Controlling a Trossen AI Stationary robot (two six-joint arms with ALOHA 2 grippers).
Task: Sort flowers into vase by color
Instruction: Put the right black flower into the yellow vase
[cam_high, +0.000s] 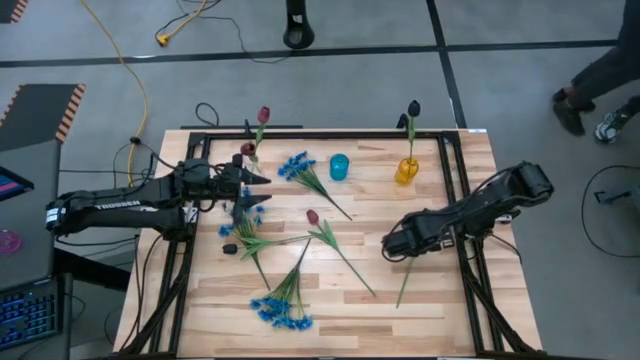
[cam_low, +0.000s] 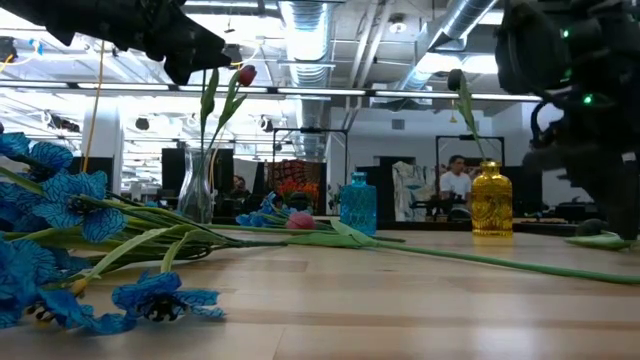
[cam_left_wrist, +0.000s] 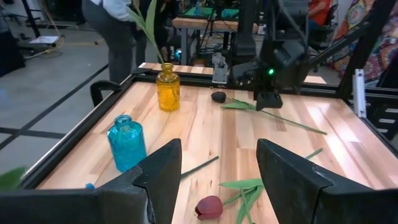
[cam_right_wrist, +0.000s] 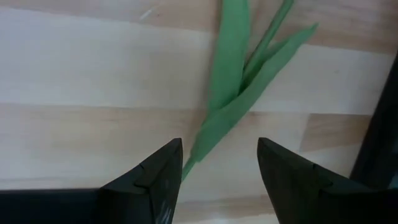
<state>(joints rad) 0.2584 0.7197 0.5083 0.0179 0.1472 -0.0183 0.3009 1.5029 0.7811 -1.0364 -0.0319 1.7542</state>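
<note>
A clear vase (cam_low: 199, 190) at the table's far left holds a dark red tulip (cam_high: 263, 115). The yellow vase (cam_high: 406, 171) holds a near-black tulip (cam_high: 413, 107). The blue vase (cam_high: 340, 167) stands between them. Blue bunches (cam_high: 297, 166) (cam_high: 283, 309) and a red tulip (cam_high: 312, 216) lie flat on the table. Another near-black tulip lies flat, bud (cam_left_wrist: 218, 96) and stem (cam_high: 404, 283). My right gripper (cam_right_wrist: 217, 165) hovers open over its leaves (cam_right_wrist: 227, 93). My left gripper (cam_high: 262, 181) is open, raised beside the clear vase.
A black metal frame (cam_high: 466, 200) runs around the wooden table. A small black object (cam_high: 229, 249) lies near the left side. More blue blossoms (cam_high: 246, 214) lie under the left arm. People stand in the room beyond (cam_left_wrist: 118, 37).
</note>
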